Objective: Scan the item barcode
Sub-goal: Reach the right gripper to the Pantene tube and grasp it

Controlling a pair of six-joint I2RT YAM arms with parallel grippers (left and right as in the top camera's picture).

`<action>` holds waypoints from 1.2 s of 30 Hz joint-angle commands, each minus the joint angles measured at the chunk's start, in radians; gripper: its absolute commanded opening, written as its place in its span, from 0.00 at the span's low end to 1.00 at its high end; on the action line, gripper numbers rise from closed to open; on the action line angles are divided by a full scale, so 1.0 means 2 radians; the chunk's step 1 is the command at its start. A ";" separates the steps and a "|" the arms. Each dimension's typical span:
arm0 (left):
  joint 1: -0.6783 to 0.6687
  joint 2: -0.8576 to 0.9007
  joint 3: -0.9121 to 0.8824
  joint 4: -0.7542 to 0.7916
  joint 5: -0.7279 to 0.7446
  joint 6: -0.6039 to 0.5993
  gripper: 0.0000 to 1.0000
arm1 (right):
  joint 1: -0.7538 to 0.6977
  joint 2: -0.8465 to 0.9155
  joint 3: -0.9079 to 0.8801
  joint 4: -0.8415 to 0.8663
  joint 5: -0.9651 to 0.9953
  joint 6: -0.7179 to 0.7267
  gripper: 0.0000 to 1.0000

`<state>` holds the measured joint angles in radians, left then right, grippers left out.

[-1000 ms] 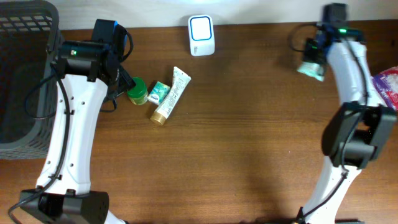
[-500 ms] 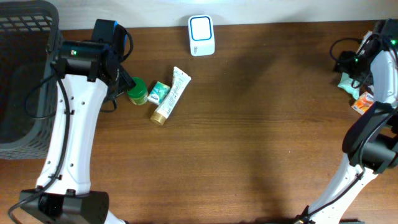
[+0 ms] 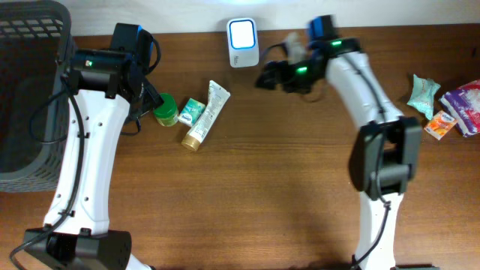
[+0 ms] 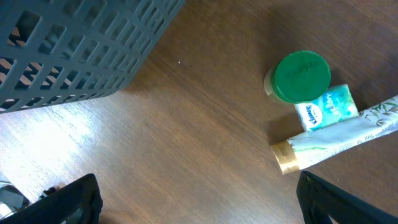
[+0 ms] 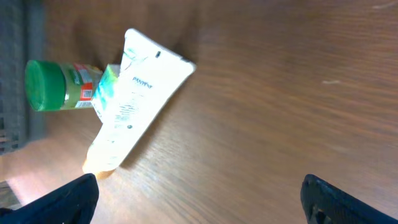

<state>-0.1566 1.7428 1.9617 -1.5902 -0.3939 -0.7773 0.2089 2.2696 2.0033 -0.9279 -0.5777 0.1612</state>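
The right pincer (image 3: 264, 77) has been swung across to just right of the scanner (image 3: 243, 33), spread wide and empty, while the tube (image 3: 206, 114) is seen lying below-left of the scanner, slanted away from it, nearer the right pincer than the equally wide, empty left pincer (image 3: 150, 97).

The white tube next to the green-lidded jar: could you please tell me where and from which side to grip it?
Probably from straight above, pinching across the narrow width of the white tube just above its gold cap. It lies flat and diagonal; the teal packet crowds its middle, while both sides look free near the cap.
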 commanded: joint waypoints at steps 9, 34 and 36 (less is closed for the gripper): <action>0.001 -0.002 0.000 -0.001 -0.006 0.006 0.99 | 0.195 0.015 -0.002 0.103 0.303 0.268 0.99; 0.001 -0.002 0.000 -0.001 -0.006 0.006 0.99 | 0.169 0.052 0.031 -0.033 0.236 0.253 0.22; 0.001 -0.002 0.000 -0.001 -0.006 0.006 0.99 | 0.153 0.052 0.032 -0.028 0.159 0.210 0.12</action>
<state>-0.1566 1.7428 1.9617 -1.5898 -0.3939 -0.7773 0.5484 2.4001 2.0487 -0.9855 -0.0879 0.6903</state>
